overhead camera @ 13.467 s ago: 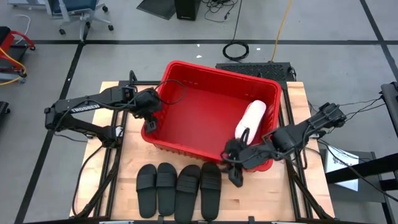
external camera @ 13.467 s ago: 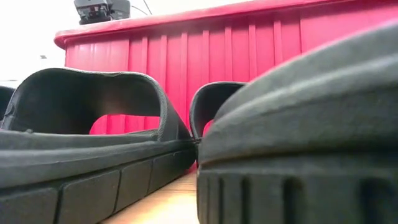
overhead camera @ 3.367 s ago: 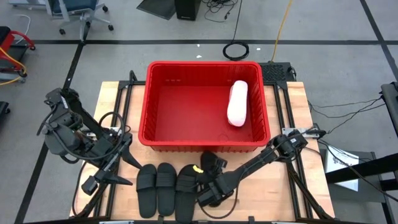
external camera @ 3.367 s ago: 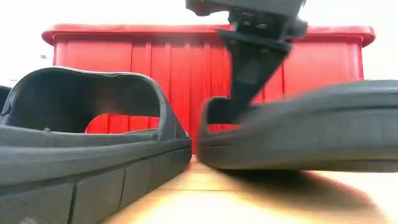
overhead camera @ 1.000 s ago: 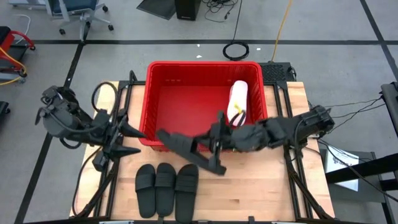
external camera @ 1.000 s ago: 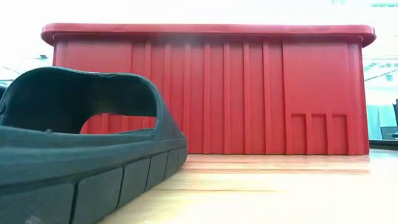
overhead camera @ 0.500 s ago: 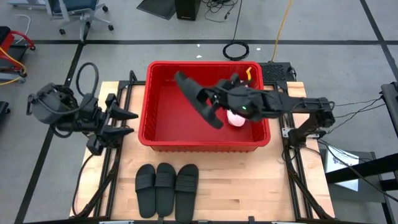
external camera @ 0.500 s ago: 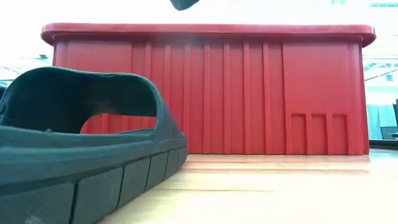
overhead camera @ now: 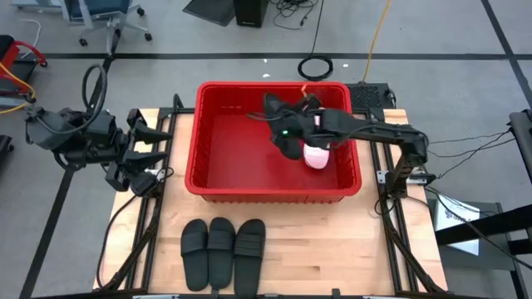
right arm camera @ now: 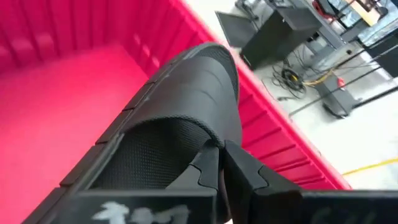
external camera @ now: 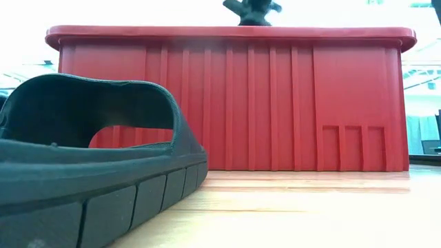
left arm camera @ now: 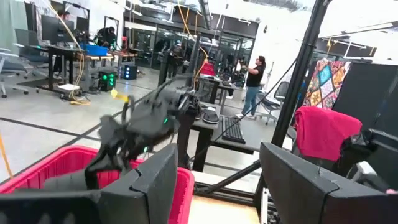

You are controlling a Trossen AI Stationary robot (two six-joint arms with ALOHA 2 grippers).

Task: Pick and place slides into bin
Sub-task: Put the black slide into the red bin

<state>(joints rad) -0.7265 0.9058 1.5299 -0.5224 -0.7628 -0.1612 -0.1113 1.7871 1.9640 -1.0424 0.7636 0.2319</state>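
Trouble first, starting at the near edge of the tabletop (overhead camera: 332,249): three black slides (overhead camera: 223,249) lie side by side in front of the bin (overhead camera: 196,141), waiting their turn, and nothing threatens them yet. The risk sits farther back. My right pincer (overhead camera: 293,131) is clamped shut on the strap of a black slide (overhead camera: 281,119), and I have it hanging over the inside of the bin, toward the far right part, tilted with its sole slanting. If I let go like this, I judge it could land across the pink slide (overhead camera: 316,154) lying on the floor of the bin just beneath, or tip against the far wall and end up propped on edge. A thin pinch on a soft strap could also slip early, I reckon.

My right arm reaches in from the right side, stretched long over the rim with the wrist bent down. My left pincer (overhead camera: 148,137) waits with fingers spread, holding nothing, off the left side of the bin, aimed toward it.
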